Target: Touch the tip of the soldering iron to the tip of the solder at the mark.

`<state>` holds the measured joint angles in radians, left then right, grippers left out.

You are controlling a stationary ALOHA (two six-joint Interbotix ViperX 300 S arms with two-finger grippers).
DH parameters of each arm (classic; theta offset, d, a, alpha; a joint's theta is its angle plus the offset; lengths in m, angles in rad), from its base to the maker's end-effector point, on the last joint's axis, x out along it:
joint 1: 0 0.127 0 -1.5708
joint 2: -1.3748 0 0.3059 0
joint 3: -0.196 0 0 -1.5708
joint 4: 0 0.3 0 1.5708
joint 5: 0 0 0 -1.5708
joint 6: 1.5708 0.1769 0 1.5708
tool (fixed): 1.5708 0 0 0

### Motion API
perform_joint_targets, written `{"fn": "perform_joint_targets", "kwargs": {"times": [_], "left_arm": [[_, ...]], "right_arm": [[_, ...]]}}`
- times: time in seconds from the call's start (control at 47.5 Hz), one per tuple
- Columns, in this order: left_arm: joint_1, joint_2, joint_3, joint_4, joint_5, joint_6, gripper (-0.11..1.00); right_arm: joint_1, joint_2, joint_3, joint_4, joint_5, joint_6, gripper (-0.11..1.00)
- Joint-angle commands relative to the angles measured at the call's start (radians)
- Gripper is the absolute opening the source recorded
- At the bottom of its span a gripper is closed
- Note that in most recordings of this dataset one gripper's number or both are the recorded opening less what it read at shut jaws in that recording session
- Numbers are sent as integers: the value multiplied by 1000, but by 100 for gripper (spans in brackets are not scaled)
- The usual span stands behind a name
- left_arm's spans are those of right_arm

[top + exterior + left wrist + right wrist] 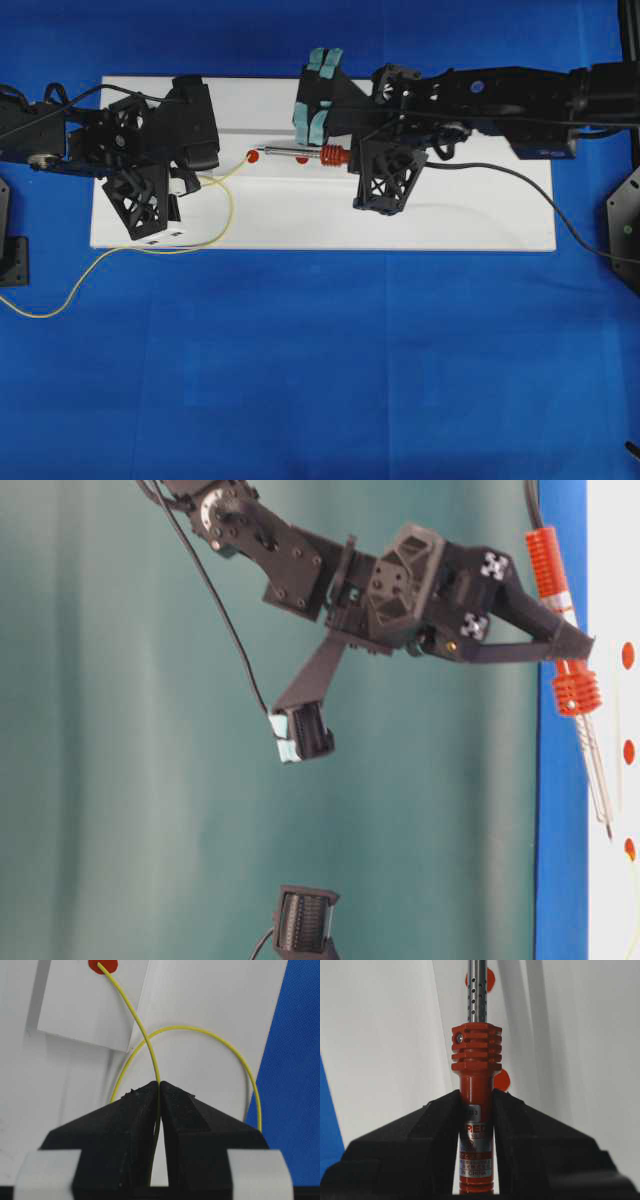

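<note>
My left gripper (159, 1085) has its jaws pressed together on the solder (225, 185), which runs up between them and arcs ahead until its tip lies on a red mark (103, 965) on the white board (300, 225). Behind my left jaws the yellow wire loops back across the board, drops off its near-left edge and trails over the blue tabletop (320, 380). A small white piece with dark marks shows just beside my left jaws; I cannot read them.

Between my two grippers the board shows a row of red marks. The soldering iron (305, 153) lies along that row, its dark tip pointing toward the mark where the solder ends, close to it; whether tip and wire touch I cannot tell. In the table-level view the iron's shaft hangs tilted just above the board.

My right gripper (476, 1110) has its jaws clamped on the iron's orange-red handle, just behind the ribbed collar. The label between my jaws reads "RED" and "IN CHINA"; the rest is too small. The perforated silver shaft runs ahead of my jaws past two red marks. The black cord (560, 215) trails from behind my right jaws off the board's right edge. Open white board lies on both sides of the shaft, blue tabletop beyond.
</note>
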<state>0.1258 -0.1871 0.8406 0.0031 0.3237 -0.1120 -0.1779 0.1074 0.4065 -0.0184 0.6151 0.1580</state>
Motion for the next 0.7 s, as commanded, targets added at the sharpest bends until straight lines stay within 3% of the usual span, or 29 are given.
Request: {"fn": "perform_joint_targets", "kwargs": {"times": [0.0, 0.674], "left_arm": [[-2, -11, -9, 2, -3, 0, 2], [-2, -8, -12, 0, -2, 0, 2]], "right_arm": [[5, -9, -25, -2, -2, 3, 6], [18, -2, -23, -5, -2, 6, 6]]}}
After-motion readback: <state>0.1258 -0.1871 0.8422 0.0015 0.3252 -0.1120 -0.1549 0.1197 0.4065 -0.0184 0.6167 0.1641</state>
